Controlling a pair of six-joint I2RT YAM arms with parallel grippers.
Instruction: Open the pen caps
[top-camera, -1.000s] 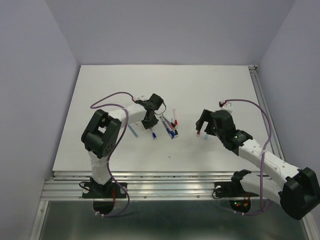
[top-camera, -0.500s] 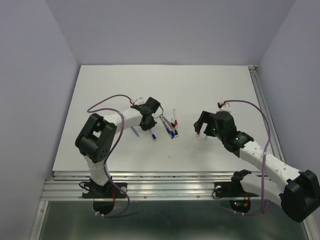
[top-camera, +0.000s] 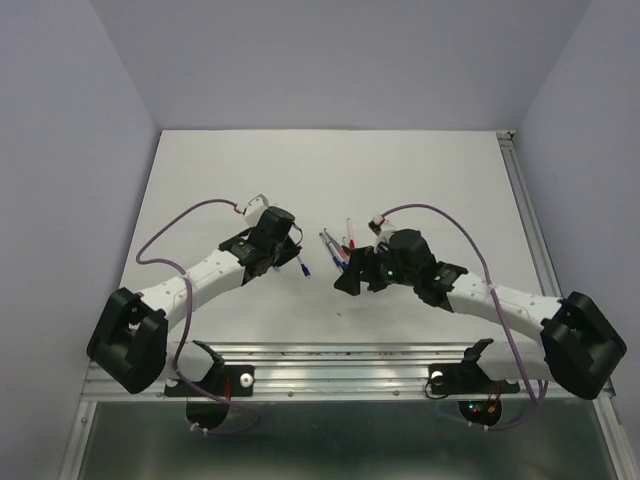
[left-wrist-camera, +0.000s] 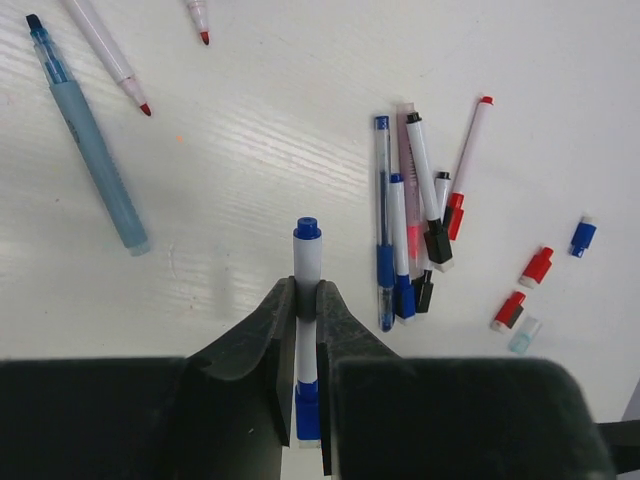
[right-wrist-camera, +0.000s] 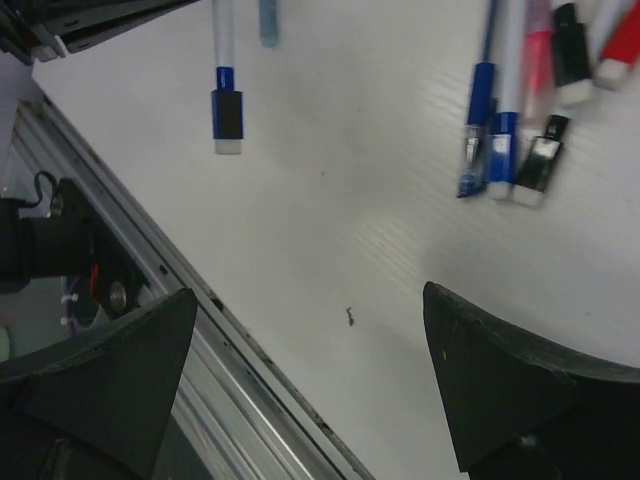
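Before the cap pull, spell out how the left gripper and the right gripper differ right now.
The left gripper is shut on a white pen with a blue tip; the right gripper stands wide open and holds nothing. In the top view, the left gripper sits left of the cluster of pens, while the right gripper sits at the cluster's near right side. Both are black, two-fingered and close to the white table.

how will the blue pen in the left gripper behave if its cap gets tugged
The blue pen looks like a thin, rigid plastic stick, so it probably stays straight. Its barrel seems smooth and round, and the left gripper pinches a short stretch, so it may slide or twist. Dropped on the flat table, it would likely roll.
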